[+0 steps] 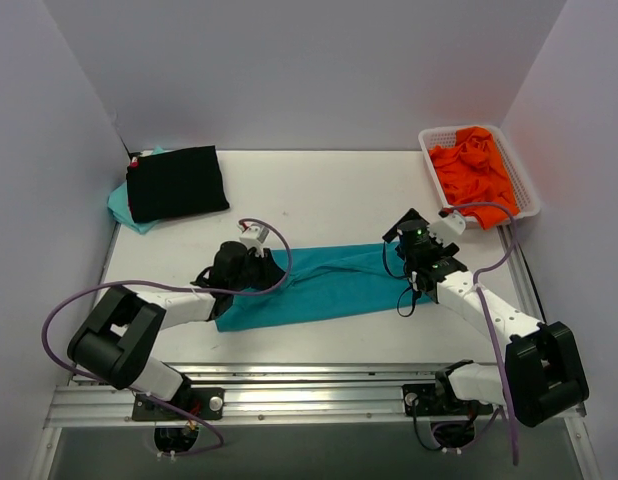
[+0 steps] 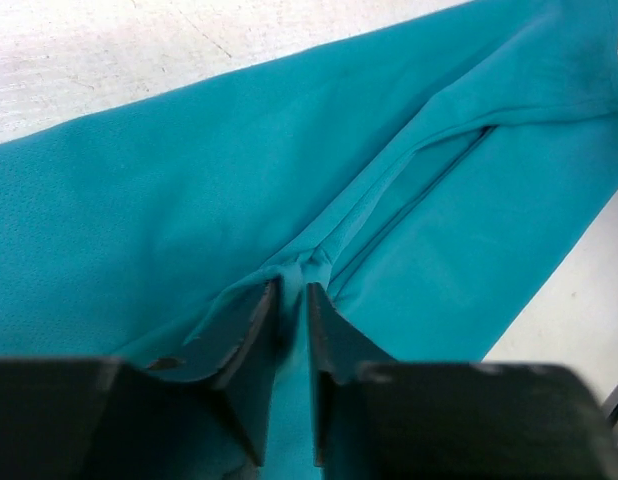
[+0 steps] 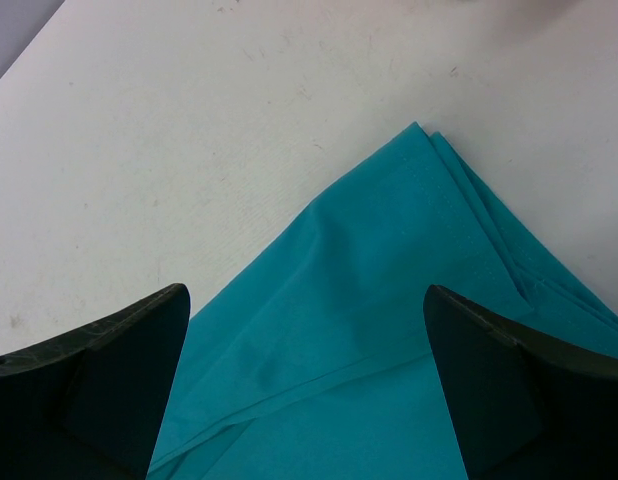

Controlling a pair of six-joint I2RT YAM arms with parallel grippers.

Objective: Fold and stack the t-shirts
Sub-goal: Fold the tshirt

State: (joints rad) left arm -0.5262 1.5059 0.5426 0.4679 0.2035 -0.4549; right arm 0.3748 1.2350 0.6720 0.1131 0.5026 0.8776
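A teal t-shirt [image 1: 329, 285] lies folded into a long strip across the middle of the table. My left gripper [image 1: 257, 268] is down at its left end. In the left wrist view this gripper [image 2: 292, 295] has its jaws nearly together, pinching a raised ridge of the teal cloth [image 2: 239, 180]. My right gripper [image 1: 407, 245] hovers over the strip's right end. The right wrist view shows that gripper [image 3: 307, 300] wide open above a folded corner of the teal shirt [image 3: 389, 260], with nothing held. A folded black t-shirt [image 1: 176, 183] lies on another teal one [image 1: 124, 205] at the back left.
A white mesh basket [image 1: 522, 185] at the back right holds crumpled orange t-shirts [image 1: 474, 170]. White walls enclose the table on the left, back and right. A metal rail [image 1: 319, 400] with both arm bases runs along the near edge.
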